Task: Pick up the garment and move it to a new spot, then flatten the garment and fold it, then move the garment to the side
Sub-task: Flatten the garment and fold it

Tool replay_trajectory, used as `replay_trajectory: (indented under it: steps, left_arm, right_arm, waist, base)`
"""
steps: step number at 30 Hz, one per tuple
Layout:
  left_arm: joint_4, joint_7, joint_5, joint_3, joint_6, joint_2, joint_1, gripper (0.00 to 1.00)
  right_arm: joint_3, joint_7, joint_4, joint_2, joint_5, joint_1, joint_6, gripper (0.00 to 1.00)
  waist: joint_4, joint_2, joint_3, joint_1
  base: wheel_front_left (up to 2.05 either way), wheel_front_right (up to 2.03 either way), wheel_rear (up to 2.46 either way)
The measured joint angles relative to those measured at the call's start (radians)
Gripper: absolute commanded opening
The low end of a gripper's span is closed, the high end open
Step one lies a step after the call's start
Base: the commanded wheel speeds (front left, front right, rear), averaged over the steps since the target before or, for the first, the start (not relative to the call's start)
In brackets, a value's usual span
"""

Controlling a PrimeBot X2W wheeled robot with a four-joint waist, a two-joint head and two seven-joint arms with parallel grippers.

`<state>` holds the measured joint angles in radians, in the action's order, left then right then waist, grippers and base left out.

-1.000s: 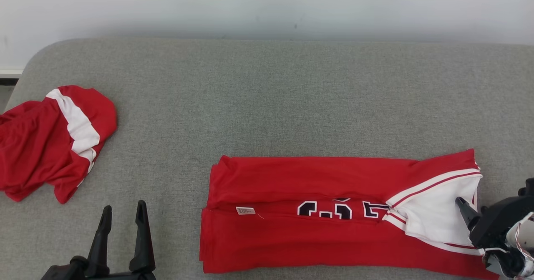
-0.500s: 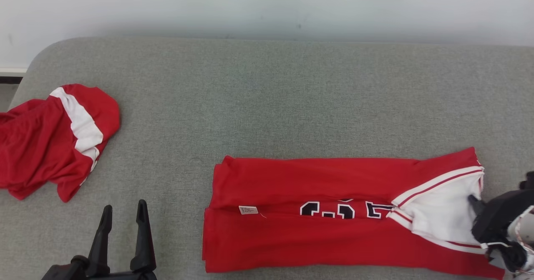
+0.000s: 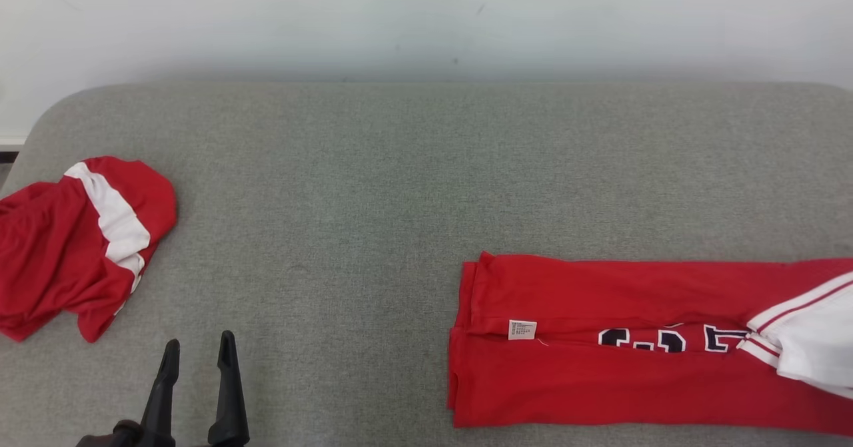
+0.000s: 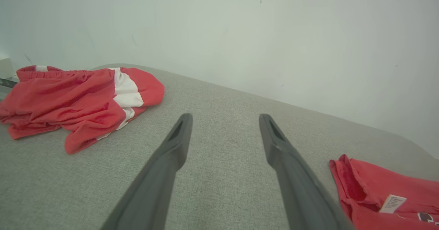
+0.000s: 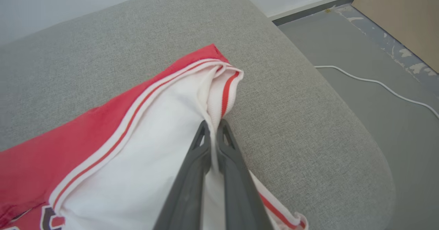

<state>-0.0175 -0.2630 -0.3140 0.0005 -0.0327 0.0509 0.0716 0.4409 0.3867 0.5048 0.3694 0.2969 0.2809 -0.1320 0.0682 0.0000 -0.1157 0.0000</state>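
Observation:
The garment point(image 3: 600, 380) is a red jersey with dark numbers and a white panel. It lies folded into a long strip on the grey padded surface point(image 3: 373, 187), and its right end runs off the head view. In the right wrist view my right gripper point(image 5: 214, 123) is shut on the white, red-striped edge of the garment point(image 5: 103, 147), near the surface's rounded right end. My left gripper point(image 3: 200, 340) stands open at the lower left, over bare fabric and holding nothing. The left wrist view shows the left gripper point(image 4: 224, 118) with the garment's labelled end point(image 4: 384, 189) to its right.
A crumpled red piece of clothing with a white stripe point(image 3: 73, 247) point(image 4: 75, 99) lies at the surface's left end, also visible ahead and left of the left fingers. A white wall backs the surface. Beyond its right edge is grey floor with a white cable point(image 5: 377, 82).
My right gripper closed on the garment's white end and dragged it rightward, leaving the head view. The crumpled pile stayed put. The camera shifted slightly. The left gripper has not moved.

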Motion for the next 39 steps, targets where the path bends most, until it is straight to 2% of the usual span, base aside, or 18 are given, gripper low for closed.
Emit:
replay_trajectory:
  steps: [3,6,13,19,30,39]
  left_arm:
    - [-0.001,0.0,0.0,-0.002,0.0,0.0,0.006,1.0]
    - [-0.001,0.0,0.0,-0.006,0.0,0.0,0.014,1.0]
    - [0.002,0.0,-0.004,-0.017,0.002,0.0,0.015,1.0]
    - [-0.002,0.0,-0.007,-0.02,0.006,0.0,0.019,1.0]
    - [-0.003,0.0,-0.013,-0.026,0.01,0.0,0.017,1.0]
    - [-0.002,0.0,-0.026,-0.045,0.021,0.0,0.017,1.0]
  right_arm:
    - [-0.009,0.011,-0.05,-0.011,-0.009,-0.006,0.0,0.0]
    - [-0.061,0.033,-0.125,-0.033,-0.013,-0.022,0.0,0.0]
    - [-0.287,0.094,-0.309,-0.108,0.021,-0.077,0.0,0.0]
    - [-0.473,0.134,-0.381,-0.154,0.067,-0.088,0.0,0.0]
    - [-0.731,0.14,-0.255,-0.228,0.109,0.056,0.0,0.0]
    - [-0.8,0.101,-0.117,-0.253,0.133,0.121,0.0,0.0]
  waist:
    - [-0.006,0.0,0.006,0.0]
    - [-0.015,0.0,0.012,0.0]
    - [-0.014,0.0,0.028,0.0]
    - [-0.003,0.0,0.027,0.0]
    - [0.017,0.0,0.015,0.0]
    - [0.038,0.0,0.017,0.0]
  base:
    - [0.0,0.0,0.0]
    - [0.0,0.0,0.0]
    - [0.0,0.0,0.0]
    - [0.0,0.0,0.0]
    - [0.0,0.0,0.0]
    - [0.0,0.0,0.0]
